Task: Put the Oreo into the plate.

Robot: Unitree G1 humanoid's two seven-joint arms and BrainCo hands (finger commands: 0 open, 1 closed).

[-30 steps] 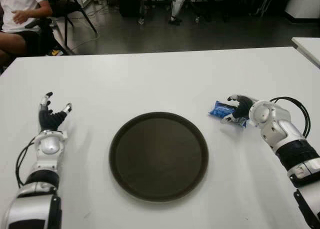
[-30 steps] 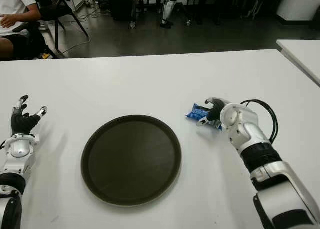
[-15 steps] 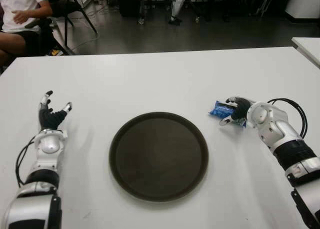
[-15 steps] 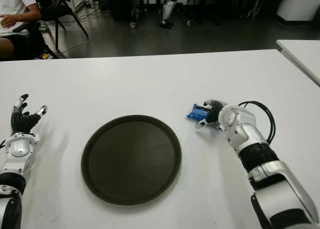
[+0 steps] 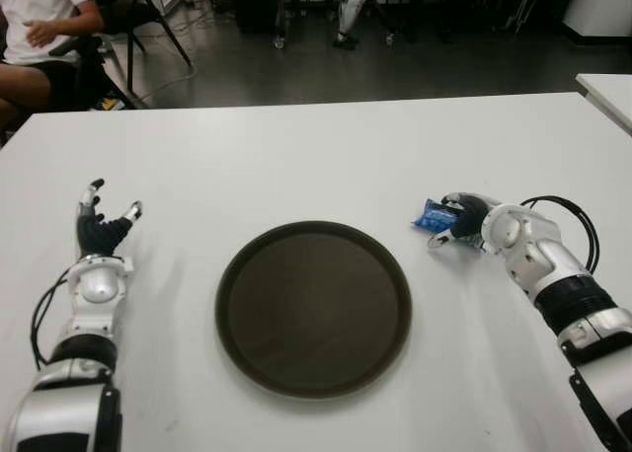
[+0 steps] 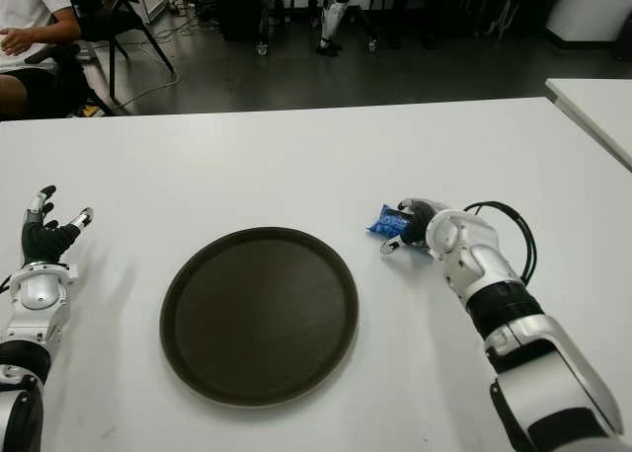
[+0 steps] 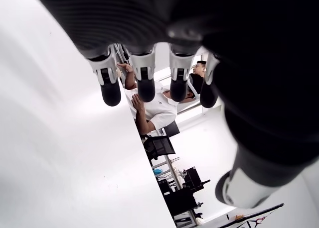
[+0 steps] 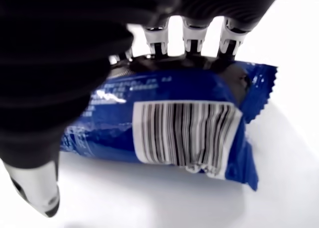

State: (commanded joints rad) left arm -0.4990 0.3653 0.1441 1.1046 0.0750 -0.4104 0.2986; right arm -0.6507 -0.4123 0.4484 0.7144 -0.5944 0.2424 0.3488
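We see the Oreo point(image 5: 434, 215), a blue pack, lying on the white counter point(image 5: 296, 156) to the right of the plate point(image 5: 313, 309), near its rim but apart from it. Our right hand point(image 5: 464, 220) is on the pack: in the right wrist view the fingers point(image 8: 192, 36) curl over its far edge and press on the wrapper point(image 8: 164, 123), while the thumb point(image 8: 35, 188) hangs at the near side, its tip not touching. The pack lies flat with its barcode face toward the wrist camera. Its long axis runs crosswise to the fingers; in the eye views one end pokes out of the hand toward the plate, tilted slightly away from us. The plate is dark, round and bare. Our left hand point(image 5: 99, 230) shows well left of the plate, fingers spread and holding nothing. A person point(image 5: 39, 28) sits beyond the counter's far left corner.
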